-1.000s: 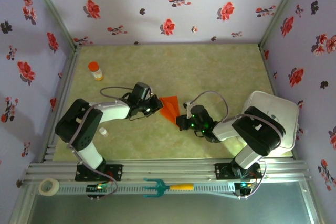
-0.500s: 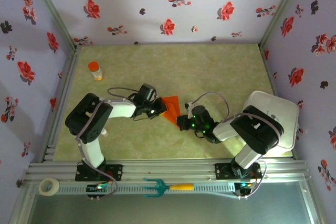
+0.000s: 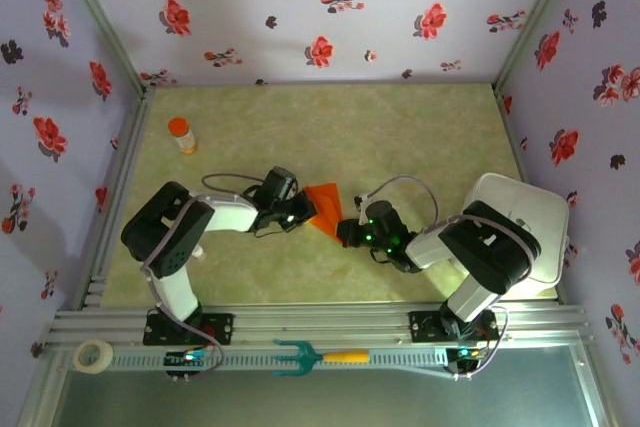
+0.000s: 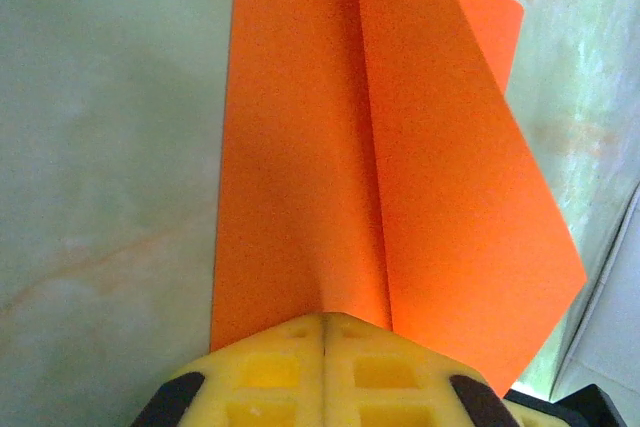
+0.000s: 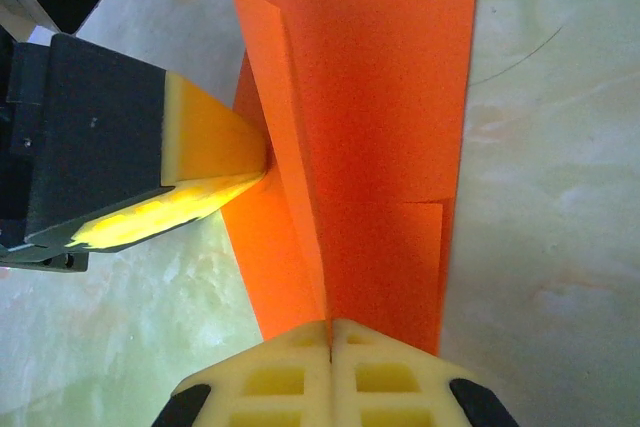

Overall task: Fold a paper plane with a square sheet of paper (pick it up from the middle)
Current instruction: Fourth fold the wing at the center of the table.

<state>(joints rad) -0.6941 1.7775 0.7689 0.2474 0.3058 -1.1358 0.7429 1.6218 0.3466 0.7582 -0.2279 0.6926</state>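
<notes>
Left gripper (image 3: 300,211) has its yellow foam pads pressed together on one side edge of a folded orange-red sheet of paper (image 3: 324,203). In the left wrist view the sheet's centre crease runs down to the pads just right of their seam. Opposite it, the right gripper (image 3: 347,233) is also closed. It pinches the sheet at its narrow near end, and in its own wrist view the fold line disappears between its pads.

The sheet is held between the two grippers, low over a pale green marbled tabletop (image 3: 400,137), roughly mid-table. From above it looks like a wedge. Its broad end faces the back wall, and it tapers toward the near edge and slightly to the right, ending at the right gripper. Its long axis follows that line, with the crease along it and layered flaps on either side.

A small orange-capped bottle (image 3: 181,134) stands well apart at the back left, its label too small to read. A teal fork tool with an orange handle (image 3: 318,356) lies on the front rail.
</notes>
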